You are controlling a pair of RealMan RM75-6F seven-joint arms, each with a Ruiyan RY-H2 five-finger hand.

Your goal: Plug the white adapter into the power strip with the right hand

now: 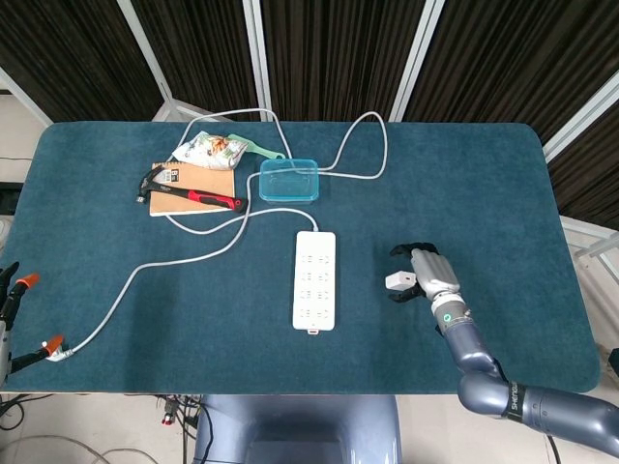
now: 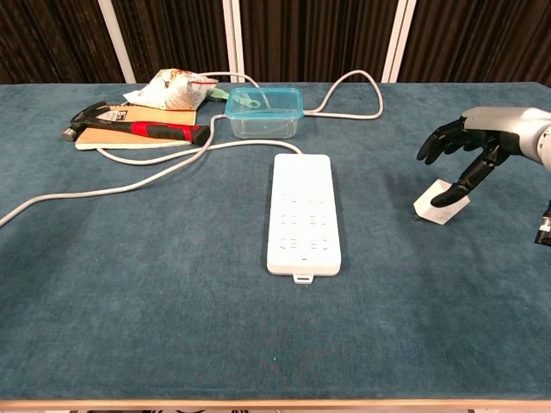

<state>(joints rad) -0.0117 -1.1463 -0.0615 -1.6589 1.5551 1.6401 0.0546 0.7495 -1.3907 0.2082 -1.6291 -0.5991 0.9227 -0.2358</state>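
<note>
One hand is seen at work: the right hand point(image 2: 472, 146), over the right part of the teal bench point(image 1: 116, 242). Its dark fingers point(image 2: 458, 190) are open at the white adapter point(image 2: 439, 204), which is overlapped by one finger and tilted; in the chest view its lower corner appears at or just above the cloth, contact cannot be told. The remaining fingers are spread above it.

The white power strip point(image 1: 314, 280) is laid flat well to the left of the fingers, lengthwise, apart from the adapter. Its grey cable point(image 1: 164, 261) is run from the far end leftward, off toward the near-left bench edge.

Beyond the strip, far from the fingers, a clear blue-rimmed container point(image 1: 289, 180) is noted, with a second cable loop point(image 1: 372, 145) beside it. Left of the container a red-handled hammer point(image 1: 193, 196) is laid on a brown board point(image 1: 179, 186), a snack bag point(image 1: 208, 150) touching the board's far edge.

The left hand is seen only in the head view.
</note>
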